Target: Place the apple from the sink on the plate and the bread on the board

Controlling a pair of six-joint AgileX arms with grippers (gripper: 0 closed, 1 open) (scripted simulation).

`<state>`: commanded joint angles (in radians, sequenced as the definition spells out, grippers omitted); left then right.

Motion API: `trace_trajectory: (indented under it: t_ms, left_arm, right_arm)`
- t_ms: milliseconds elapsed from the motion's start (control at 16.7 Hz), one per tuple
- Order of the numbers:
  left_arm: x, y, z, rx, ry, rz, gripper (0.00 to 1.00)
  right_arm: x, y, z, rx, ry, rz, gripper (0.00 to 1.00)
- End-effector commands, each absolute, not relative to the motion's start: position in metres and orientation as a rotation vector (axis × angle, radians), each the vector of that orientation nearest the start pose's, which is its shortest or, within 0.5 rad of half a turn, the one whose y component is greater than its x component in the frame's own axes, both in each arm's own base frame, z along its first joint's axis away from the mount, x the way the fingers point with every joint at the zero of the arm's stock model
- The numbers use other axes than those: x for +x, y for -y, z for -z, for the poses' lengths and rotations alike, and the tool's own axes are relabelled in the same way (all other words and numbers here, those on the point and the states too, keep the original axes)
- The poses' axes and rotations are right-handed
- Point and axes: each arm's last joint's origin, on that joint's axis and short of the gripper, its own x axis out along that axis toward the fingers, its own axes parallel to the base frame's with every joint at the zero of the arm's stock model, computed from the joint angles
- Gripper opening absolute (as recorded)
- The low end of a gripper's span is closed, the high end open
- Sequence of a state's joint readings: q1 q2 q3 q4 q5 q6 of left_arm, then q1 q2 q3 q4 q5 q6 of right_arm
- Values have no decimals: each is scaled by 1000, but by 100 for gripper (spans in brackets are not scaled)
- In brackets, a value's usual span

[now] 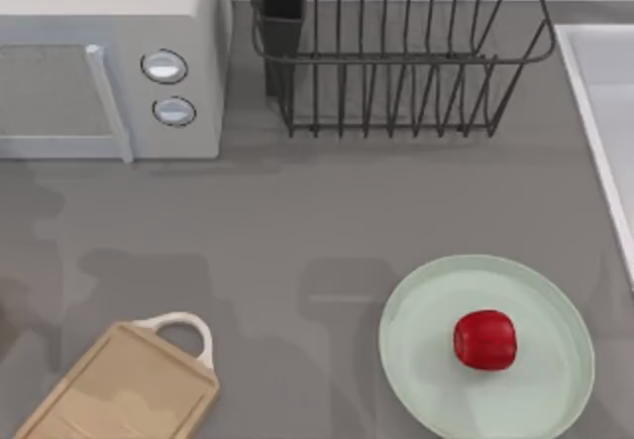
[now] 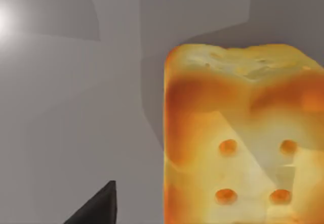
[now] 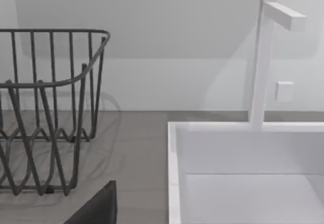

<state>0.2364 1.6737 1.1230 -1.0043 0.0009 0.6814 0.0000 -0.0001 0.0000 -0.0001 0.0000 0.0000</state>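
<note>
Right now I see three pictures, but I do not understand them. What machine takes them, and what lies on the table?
A two-armed AgileX robot at a table takes them. The top view looks down: a red apple already lies on the green plate, a wooden board is at the left, the sink at the right, and a microwave and wire rack at the back. The left wrist view shows the bread very close. The right wrist view looks at the sink and its faucet.
</note>
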Motion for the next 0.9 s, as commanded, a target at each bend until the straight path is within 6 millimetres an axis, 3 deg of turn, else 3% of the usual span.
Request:
trace_trajectory:
  t_ms: [480, 900]
  left_arm:
    - [288, -71, -179, 351, -1544, 354, 100]
    - [289, -72, -120, 352, -1538, 350, 100]
  right_arm:
    - [106, 1, -160, 0, 0, 0, 100]
    - [106, 1, -160, 0, 0, 0, 100]
